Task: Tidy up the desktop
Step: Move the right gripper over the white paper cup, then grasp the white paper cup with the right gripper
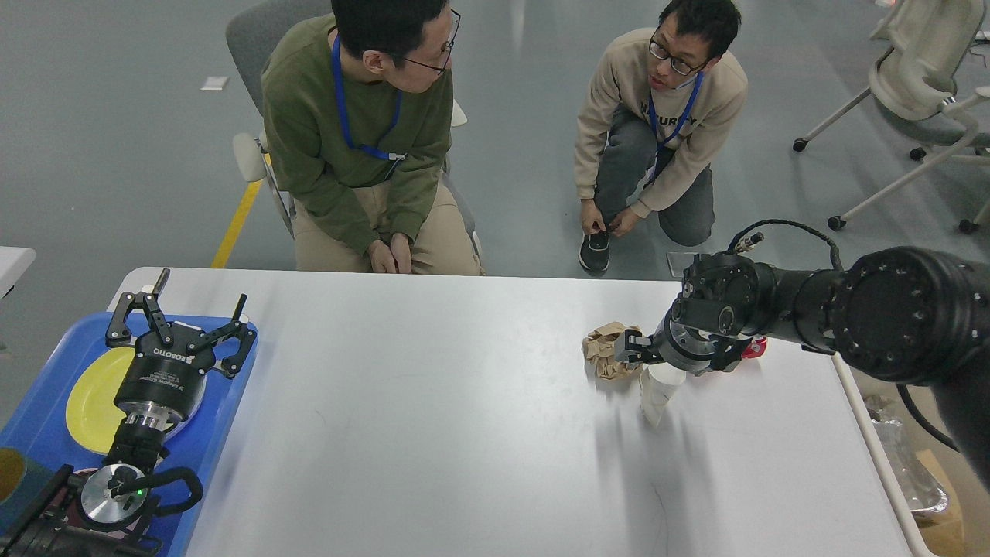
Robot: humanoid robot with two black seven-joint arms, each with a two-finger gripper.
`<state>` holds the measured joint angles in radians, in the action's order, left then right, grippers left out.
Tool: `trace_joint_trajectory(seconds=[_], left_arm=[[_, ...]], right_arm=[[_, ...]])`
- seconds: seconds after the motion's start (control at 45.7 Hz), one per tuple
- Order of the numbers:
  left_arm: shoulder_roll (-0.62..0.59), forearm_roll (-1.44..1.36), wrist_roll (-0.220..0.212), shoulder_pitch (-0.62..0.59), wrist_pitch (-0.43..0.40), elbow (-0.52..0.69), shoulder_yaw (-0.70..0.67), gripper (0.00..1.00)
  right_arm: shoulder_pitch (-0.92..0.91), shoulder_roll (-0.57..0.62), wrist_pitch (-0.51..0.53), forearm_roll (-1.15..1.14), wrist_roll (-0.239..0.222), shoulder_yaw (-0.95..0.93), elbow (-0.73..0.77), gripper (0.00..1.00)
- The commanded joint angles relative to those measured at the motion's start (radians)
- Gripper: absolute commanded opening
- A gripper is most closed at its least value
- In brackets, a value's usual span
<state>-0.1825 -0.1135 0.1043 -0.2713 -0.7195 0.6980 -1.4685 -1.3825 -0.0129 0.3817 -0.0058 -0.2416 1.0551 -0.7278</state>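
The white desktop fills the middle of the head view. A crumpled brown paper wad lies on it right of centre. My right gripper reaches in from the right, its dark fingertips above the white cup, beside the wad's right edge; I cannot tell the fingers apart. A white paper cup stands just below the right wrist. A small red object peeks out behind that wrist. My left gripper is open and empty above the far edge of the blue tray.
A yellow plate lies in the blue tray at the desktop's left end. Two people sit and crouch beyond the far edge. A beige bin with foil stands on the floor at the right. Office chairs stand at the far right.
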Motion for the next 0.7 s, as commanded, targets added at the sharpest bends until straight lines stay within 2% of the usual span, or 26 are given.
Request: trace_joint_trajectory(seconds=[0.0, 0.175, 0.569, 0.679], left_arm=[[0.0, 0.0, 0.0, 0.0, 0.0, 0.0, 0.001, 0.96], [0.0, 0.0, 0.0, 0.0, 0.0, 0.0, 0.001, 0.96], [0.0, 0.0, 0.0, 0.0, 0.0, 0.002, 0.001, 0.96], [0.0, 0.0, 0.0, 0.0, 0.0, 0.0, 0.001, 0.96]], right_arm=[[0.039, -0.007, -0.009, -0.029, -0.001, 0.0, 0.034, 0.99], [0.085, -0.007, -0.023, -0.036, -0.001, -0.007, 0.102, 0.99], [0.128, -0.013, -0.086, -0.037, -0.001, -0.007, 0.105, 0.98], [0.131, -0.013, -0.087, -0.036, -0.001, -0.009, 0.105, 0.88]])
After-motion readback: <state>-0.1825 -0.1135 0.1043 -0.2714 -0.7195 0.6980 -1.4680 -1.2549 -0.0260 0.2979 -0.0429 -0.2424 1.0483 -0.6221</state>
